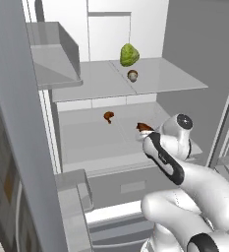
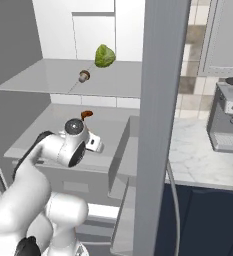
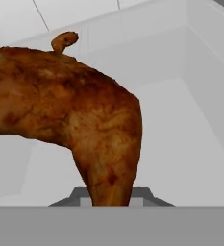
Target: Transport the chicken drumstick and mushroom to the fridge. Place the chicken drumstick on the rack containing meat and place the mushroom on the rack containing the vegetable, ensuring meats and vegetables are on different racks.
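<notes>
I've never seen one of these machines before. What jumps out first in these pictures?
The big browned chicken drumstick, pinched in the tool and looming in the hand view over the fridge's lower rack. Next, the green vegetable on the upper rack with a small mushroom beside it, and a small brown piece of meat below.

Two grey fridge racks carry everything here — the upper rack (image 1: 155, 76) holds a green leafy vegetable (image 1: 129, 54) with a small brown-capped mushroom (image 1: 132, 75) just in front of it, while the lower rack (image 1: 86, 140) bears one small browned piece of meat (image 1: 108, 116) near its back.
</notes>
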Motion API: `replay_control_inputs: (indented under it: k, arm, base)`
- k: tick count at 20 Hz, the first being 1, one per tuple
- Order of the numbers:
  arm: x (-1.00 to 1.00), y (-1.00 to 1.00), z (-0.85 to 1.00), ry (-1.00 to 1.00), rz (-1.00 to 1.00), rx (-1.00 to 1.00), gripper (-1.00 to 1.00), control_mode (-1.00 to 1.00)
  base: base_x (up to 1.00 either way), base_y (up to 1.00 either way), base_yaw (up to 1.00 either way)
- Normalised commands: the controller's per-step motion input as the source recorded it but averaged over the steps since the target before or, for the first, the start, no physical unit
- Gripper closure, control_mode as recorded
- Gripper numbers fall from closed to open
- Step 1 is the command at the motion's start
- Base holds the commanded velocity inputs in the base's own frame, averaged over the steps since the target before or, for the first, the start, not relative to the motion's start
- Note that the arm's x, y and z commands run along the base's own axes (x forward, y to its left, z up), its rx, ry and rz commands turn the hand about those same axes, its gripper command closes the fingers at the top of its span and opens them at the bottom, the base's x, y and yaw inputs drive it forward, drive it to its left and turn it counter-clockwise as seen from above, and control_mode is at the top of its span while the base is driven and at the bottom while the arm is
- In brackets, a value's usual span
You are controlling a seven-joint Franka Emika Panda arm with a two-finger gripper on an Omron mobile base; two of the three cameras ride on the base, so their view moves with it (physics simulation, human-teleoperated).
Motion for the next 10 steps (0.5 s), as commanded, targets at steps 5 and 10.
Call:
replay_control_inputs:
  k: [5,10]
  arm:
    - [0.35,0.00,-0.38,0.01,0.00,0.00,1.00,-1.00]
    - [0.10,0.00,-0.26,-0.05,0.00,0.00,1.00,-1.00]
  base:
    - [0.00,0.00,0.00]
    - [0.00,0.00,0.00]
